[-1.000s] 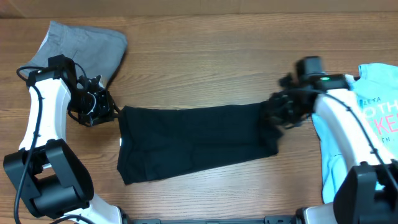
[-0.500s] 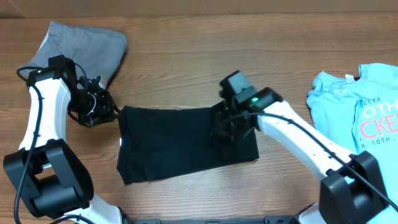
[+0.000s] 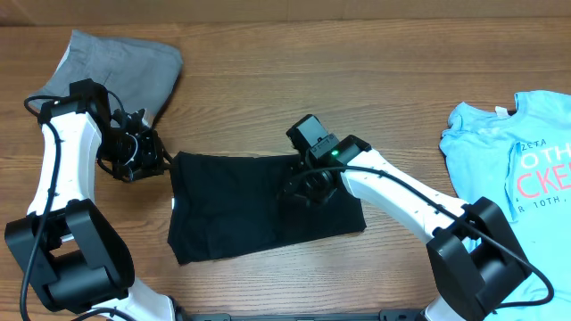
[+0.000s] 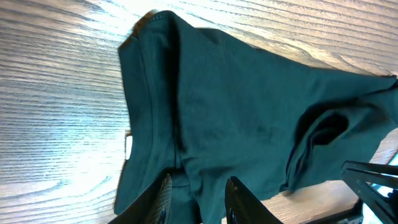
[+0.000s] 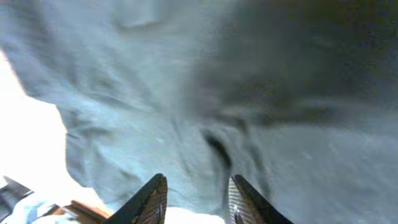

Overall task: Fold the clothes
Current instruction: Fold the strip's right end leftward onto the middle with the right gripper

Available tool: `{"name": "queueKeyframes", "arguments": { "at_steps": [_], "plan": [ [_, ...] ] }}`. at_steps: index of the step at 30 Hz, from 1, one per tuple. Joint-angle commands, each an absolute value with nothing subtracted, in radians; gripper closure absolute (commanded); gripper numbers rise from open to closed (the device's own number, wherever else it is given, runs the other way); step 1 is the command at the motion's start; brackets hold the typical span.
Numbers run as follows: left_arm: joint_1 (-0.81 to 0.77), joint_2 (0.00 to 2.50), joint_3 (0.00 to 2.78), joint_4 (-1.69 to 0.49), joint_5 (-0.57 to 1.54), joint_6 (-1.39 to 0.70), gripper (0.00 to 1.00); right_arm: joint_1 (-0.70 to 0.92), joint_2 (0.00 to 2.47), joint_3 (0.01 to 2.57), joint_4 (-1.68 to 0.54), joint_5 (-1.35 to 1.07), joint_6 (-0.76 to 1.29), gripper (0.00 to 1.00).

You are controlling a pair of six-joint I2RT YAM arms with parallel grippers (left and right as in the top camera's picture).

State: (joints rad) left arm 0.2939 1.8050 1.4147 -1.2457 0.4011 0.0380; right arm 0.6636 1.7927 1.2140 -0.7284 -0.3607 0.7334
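The black T-shirt [image 3: 241,209] lies in the middle of the table, its right part doubled over to the left. My left gripper [image 3: 161,165] is at its left edge. In the left wrist view the gripper [image 4: 199,179] is partly open above a bunched fold of the shirt [image 4: 249,106], next to the white label [image 4: 129,146]. My right gripper [image 3: 299,187] hovers over the shirt's middle. Seen from the right wrist, this gripper [image 5: 198,178] stands open just above the cloth [image 5: 155,93] and grips nothing.
Grey shorts [image 3: 120,67] lie crumpled at the back left, just behind the left arm. A light blue printed tee [image 3: 508,152] is spread at the right edge. Bare wooden table [image 3: 294,89] runs along the back.
My right gripper carried the shirt's right end leftward over the middle, shortening the shirt, then opened its jaws. The left arm has not moved.
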Motion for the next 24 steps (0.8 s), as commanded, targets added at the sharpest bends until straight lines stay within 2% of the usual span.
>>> {"name": "queueKeyframes", "arguments": {
  "at_steps": [1, 2, 9, 13, 16, 18, 19, 22, 24],
  "plan": [
    [0.287, 1.81, 1.434, -1.249, 0.416, 0.068, 0.67, 0.656, 1.789, 1.222, -0.686, -0.427, 0.667, 0.6],
    [0.287, 1.81, 1.434, -1.251, 0.417, 0.067, 0.67, 0.635, 1.784, 1.237, -0.719, -0.4, 0.613, 0.6],
    [0.287, 1.81, 1.434, -1.261, 0.416, 0.075, 0.67, 0.518, 1.775, 1.242, -0.89, -0.363, 0.597, 0.59],
    [0.287, 1.81, 1.434, -1.248, 0.416, 0.075, 0.67, 0.514, 1.777, 1.231, -0.831, -0.377, 0.585, 0.78],
    [0.287, 1.81, 1.434, -1.246, 0.42, 0.075, 0.74, 0.546, 1.791, 1.2, -0.728, -0.375, 0.663, 0.85],
    [0.287, 1.81, 1.434, -1.251, 0.42, 0.075, 0.75, 0.578, 1.815, 1.173, -0.661, -0.368, 0.74, 0.89],
    [0.287, 1.81, 1.434, -1.254, 0.42, 0.076, 0.73, 0.593, 1.828, 1.163, -0.633, -0.364, 0.775, 0.89],
    [0.287, 1.81, 1.434, -1.268, 0.419, 0.083, 0.57, 0.636, 1.88, 1.143, -0.533, -0.364, 0.852, 0.9],
    [0.29, 1.81, 1.434, -1.272, 0.418, 0.083, 0.53, 0.662, 1.919, 1.143, -0.449, -0.367, 0.869, 0.9]
  ]
}}
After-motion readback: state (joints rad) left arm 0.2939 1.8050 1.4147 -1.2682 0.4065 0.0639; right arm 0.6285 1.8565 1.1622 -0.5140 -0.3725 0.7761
